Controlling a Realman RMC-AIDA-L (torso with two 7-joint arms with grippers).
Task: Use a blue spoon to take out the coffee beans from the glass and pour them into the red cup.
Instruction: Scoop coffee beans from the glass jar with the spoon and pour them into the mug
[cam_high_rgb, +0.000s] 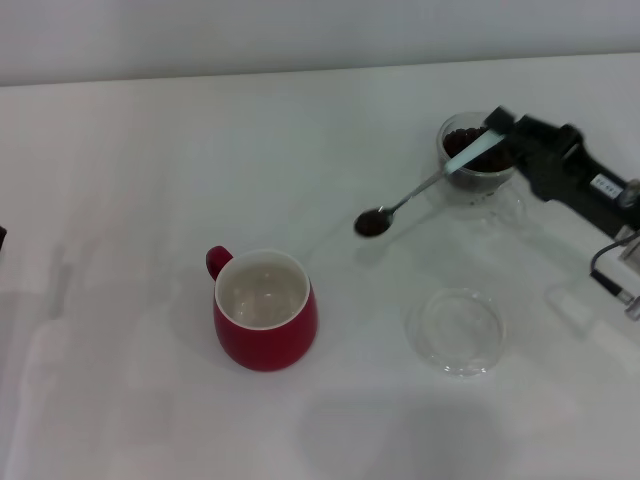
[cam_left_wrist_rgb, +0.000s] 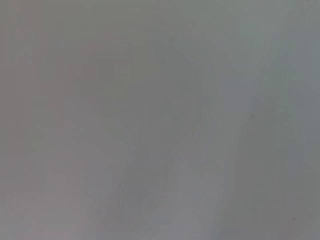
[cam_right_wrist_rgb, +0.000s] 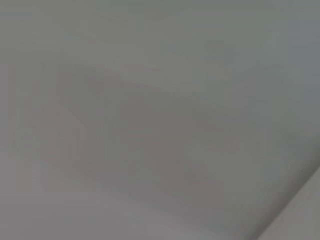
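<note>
My right end effector (cam_high_rgb: 500, 135) sits at the upper right of the head view, clenched on the pale handle of the blue spoon (cam_high_rgb: 430, 185). The spoon slopes down and toward frame centre, and its bowl carries a small load of coffee beans (cam_high_rgb: 372, 223), held above the surface, clear of everything.

The glass (cam_high_rgb: 478, 158) is right under my fingers, with more beans inside. The red cup (cam_high_rgb: 265, 310) is lower left of centre, well apart from the spoon bowl, white inside, handle pointing to the upper left; I see no beans in it. A clear saucer (cam_high_rgb: 458, 330) lies lower right of centre, between neither; ignore it.

Step in hand, as I judge it: carry the loaded spoon to the cup.
- Keep the bowl level; it looks full, so any roll spills.
- Move slowly down-left in frame with no jerks.
- Stop with the bowl over the middle of the cup mouth, not the rim.
- Get low over the opening before tipping, since beans bounce on ceramic.
- Tip by rolling the wrist, not by swinging the arm.

Left end effector isn't visible; only a dark sliver at the left edge. Both wrist views show nothing usable.
</note>
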